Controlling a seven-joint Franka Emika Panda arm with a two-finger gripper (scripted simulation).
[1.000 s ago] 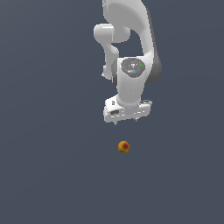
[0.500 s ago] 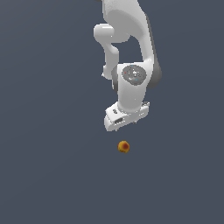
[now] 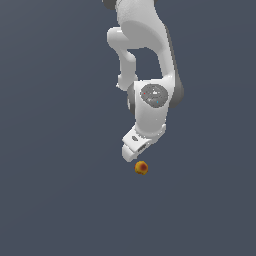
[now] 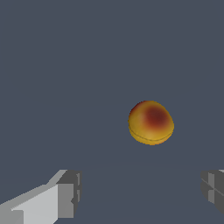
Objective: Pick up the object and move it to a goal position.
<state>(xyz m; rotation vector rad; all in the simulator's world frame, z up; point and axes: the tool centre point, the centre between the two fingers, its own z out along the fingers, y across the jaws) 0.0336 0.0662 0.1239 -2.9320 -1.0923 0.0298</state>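
The object (image 3: 141, 168) is a tiny round orange-yellow lump with a red spot, resting on the dark grey floor. In the exterior view the white arm bends down over it, and the gripper (image 3: 136, 154) hangs just above the lump, its fingertips hidden behind the hand. The wrist view shows the object (image 4: 151, 122) large and near, lying ahead of the gap between the two fingers (image 4: 68, 192). The jaws stand wide apart with nothing between them, so the gripper (image 4: 140, 190) is open. No goal marker shows.
A plain dark grey surface (image 3: 55, 200) fills both views around the arm.
The arm has lowered and tilted its hand down toward the object, closing most of the gap above it. The object has stayed where it was.
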